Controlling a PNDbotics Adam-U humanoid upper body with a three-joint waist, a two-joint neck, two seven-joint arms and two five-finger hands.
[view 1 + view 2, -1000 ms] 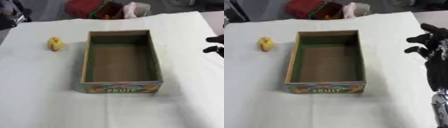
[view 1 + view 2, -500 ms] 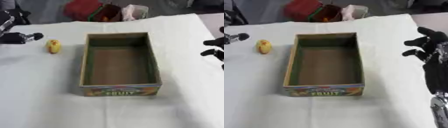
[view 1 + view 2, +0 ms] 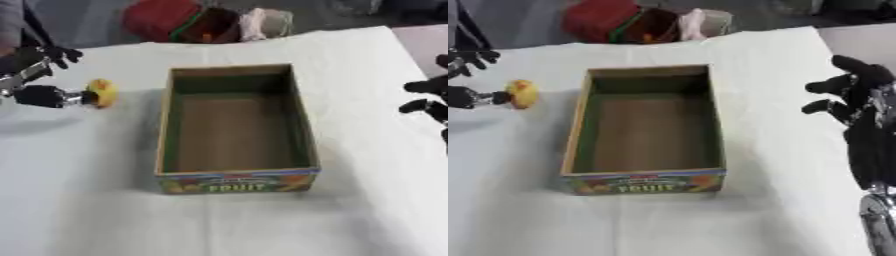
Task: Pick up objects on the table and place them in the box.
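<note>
One cardboard box (image 3: 234, 129) (rectangular) | left hand (image 3: 39, 94) spread beside rounded yellow object (image 3: 101, 93)

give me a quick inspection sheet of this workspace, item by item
surface: table under a white cloth, wrinkled, bare around the box
job's things: open cardboard box marked FRUIT, nothing visible inside; small yellow object left of the box, apart from it
clutter: nothing seen on the cloth
robot hands: left robot hand at the left edge, a fingertip touching the yellow object, grip not clear; right robot hand at the right edge, fingers relaxed, holding nothing
cables: nothing seen
surroundings: red and brown items and a pale bundle beyond the far edge
</note>
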